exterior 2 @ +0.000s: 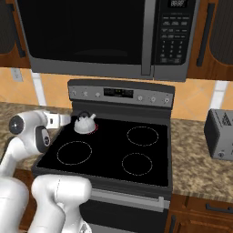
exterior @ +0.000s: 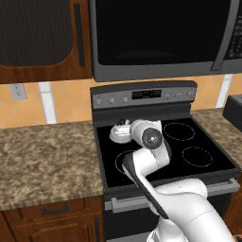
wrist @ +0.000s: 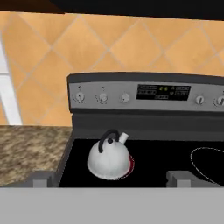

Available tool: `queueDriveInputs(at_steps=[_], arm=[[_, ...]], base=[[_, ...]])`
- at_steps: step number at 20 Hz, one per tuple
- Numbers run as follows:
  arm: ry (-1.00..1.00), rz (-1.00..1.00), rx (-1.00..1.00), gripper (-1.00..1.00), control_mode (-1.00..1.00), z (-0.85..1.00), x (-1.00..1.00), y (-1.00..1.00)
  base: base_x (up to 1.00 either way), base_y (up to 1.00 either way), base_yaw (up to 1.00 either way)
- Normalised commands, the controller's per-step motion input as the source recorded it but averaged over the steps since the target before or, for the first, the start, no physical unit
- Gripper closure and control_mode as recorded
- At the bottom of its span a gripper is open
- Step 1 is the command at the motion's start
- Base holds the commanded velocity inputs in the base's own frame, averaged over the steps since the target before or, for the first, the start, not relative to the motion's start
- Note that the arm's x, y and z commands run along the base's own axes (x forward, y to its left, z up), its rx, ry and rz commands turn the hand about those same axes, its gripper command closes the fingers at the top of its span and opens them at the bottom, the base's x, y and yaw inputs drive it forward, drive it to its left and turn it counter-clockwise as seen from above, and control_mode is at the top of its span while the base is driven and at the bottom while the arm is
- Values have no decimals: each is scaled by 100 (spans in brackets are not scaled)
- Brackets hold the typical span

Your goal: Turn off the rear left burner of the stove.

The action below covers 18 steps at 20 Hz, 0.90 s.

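Red glow marks the rear left burner (wrist: 129,165) beneath a white metal kettle (wrist: 108,159). The spread end effector (wrist: 109,178) hangs before it; the kettle may be struck reaching the stove's knobs (wrist: 79,97).

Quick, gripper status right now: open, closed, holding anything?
Gripper: open and empty, fingertips spread wide, facing the kettle on the rear left burner and the stove knobs beyond.

Speckled granite countertop (exterior: 47,156) flanks the range, backed by an orange diamond-tiled wall (wrist: 109,48), with dark wood cabinets (exterior: 38,38) and a black microwave (exterior 2: 95,36) mounted above.
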Motion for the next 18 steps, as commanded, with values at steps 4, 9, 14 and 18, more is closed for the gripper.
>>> queueDriveInputs(at_steps=[4,9,14,18], arm=[[-19,0,0,-100,-100,0,21,0],[-13,0,1,-100,-100,0,41,5],[-6,-1,6,-100,-100,0,70,16],[-3,-4,12,-100,-100,0,80,22]], base=[[0,0,0],[0,0,0],[0,0,0],[0,0,0]])
